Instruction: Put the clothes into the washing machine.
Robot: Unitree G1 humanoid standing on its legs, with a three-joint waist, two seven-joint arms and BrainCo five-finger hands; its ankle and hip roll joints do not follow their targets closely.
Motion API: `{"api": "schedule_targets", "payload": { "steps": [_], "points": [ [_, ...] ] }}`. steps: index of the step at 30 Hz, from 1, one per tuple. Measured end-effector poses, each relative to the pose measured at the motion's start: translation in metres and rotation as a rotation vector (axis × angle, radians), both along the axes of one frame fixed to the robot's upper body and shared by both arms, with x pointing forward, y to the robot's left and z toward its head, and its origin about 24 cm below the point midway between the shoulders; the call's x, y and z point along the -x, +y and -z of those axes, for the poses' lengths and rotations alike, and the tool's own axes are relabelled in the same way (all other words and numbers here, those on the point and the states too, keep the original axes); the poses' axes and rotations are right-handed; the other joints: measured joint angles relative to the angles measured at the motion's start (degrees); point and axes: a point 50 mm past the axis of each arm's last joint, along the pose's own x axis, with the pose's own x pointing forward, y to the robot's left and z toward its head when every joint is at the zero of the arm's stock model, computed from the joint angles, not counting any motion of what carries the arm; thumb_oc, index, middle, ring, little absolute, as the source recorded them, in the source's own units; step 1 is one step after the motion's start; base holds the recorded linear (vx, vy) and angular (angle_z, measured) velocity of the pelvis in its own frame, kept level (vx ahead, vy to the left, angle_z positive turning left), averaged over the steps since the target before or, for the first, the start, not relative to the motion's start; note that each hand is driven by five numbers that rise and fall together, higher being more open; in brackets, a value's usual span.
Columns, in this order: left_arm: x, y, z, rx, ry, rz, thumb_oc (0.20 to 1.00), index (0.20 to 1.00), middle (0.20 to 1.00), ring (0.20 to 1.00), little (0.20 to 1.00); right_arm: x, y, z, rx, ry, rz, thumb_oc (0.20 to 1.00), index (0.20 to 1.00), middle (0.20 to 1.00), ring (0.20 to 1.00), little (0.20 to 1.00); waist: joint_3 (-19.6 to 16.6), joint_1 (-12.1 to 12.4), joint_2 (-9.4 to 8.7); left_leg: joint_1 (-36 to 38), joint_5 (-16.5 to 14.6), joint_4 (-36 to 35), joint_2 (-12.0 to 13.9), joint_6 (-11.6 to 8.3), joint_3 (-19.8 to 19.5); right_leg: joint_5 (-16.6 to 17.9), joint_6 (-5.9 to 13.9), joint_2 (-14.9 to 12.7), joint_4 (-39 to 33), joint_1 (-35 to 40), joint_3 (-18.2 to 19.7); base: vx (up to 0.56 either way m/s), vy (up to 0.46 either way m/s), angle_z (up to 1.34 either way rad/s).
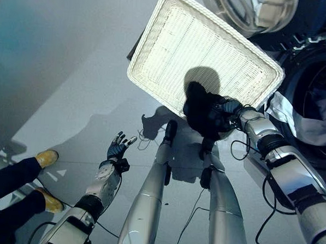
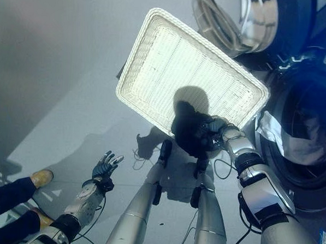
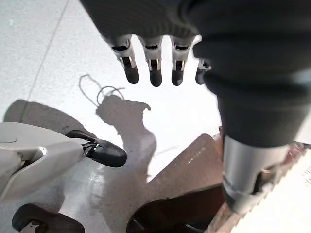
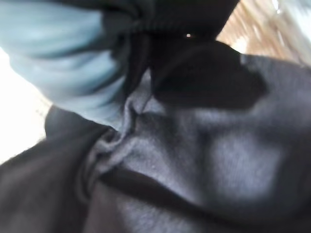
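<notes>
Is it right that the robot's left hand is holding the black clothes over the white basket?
No, the right hand grips the black clothes at the white basket's edge, as the left eye view shows. The left hand hangs open.

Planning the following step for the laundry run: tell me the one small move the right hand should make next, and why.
Probably swing the right hand rightward toward the open drum of the washing machine. Its fingers are bunched in a dark crumpled garment held at the near edge of the white woven basket, which looks empty, while pale clothes already lie in the drum. The left hand hangs open, idle.
</notes>
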Motion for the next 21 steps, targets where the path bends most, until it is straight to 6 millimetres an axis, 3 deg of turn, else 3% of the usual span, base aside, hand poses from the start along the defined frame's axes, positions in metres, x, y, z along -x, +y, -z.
{"api": "schedule_targets", "payload": {
  "steps": [4, 11, 18, 21],
  "points": [
    [0.012, 0.003, 0.013, 0.0, 0.037, -0.018, 1.0, 1.0, 1.0, 1.0, 1.0, 0.003, 0.007, -0.001, -0.376, -0.043, 0.014, 0.2, 0.2, 0.2, 0.2, 0.2, 0.01, -1.84, -0.02, 0.38, -0.61, 0.31, 0.18, 0.69, 2.18, 1.12, 1.29, 0.53, -0.96, -0.04, 2.33, 0.0, 0.065, -0.27],
    [0.016, -0.004, 0.019, 0.022, 0.035, -0.028, 1.0, 1.0, 1.0, 1.0, 1.0, 0.01, 0.003, -0.013, -0.914, -0.161, 0.069, 0.2, 0.2, 0.2, 0.2, 0.2, 0.04, -4.65, -0.04, 1.07, -1.74, 0.32, 0.1, 1.99, 7.17, 3.67, 1.64, 1.13, -3.65, 0.06, 6.72, 0.02, 0.05, -0.29],
    [0.015, -0.002, 0.017, 0.013, 0.026, -0.054, 1.0, 1.0, 1.0, 1.0, 1.0, 0.021, -0.011, -0.017, -1.23, -0.271, 0.158, 0.2, 0.2, 0.2, 0.2, 0.2, 0.15, -7.74, -0.22, 2.44, -2.84, 0.38, 0.16, 2.63, 10.33, 4.5, 1.86, 1.51, -5.2, 0.94, 9.51, 0.03, 0.004, -0.2],
    [0.015, -0.003, 0.016, 0.001, 0.026, -0.06, 1.0, 1.0, 1.0, 1.0, 1.0, 0.025, -0.029, -0.02, -1.37, -0.364, 0.276, 0.2, 0.2, 0.2, 0.2, 0.2, 0.17, -8.94, -0.24, 3.15, -3.48, 0.43, 0.21, 2.69, 11.57, 4.69, 2.09, 1.65, -5.41, 1.08, 10.88, 0.05, -0.006, -0.2]
  ]
}}
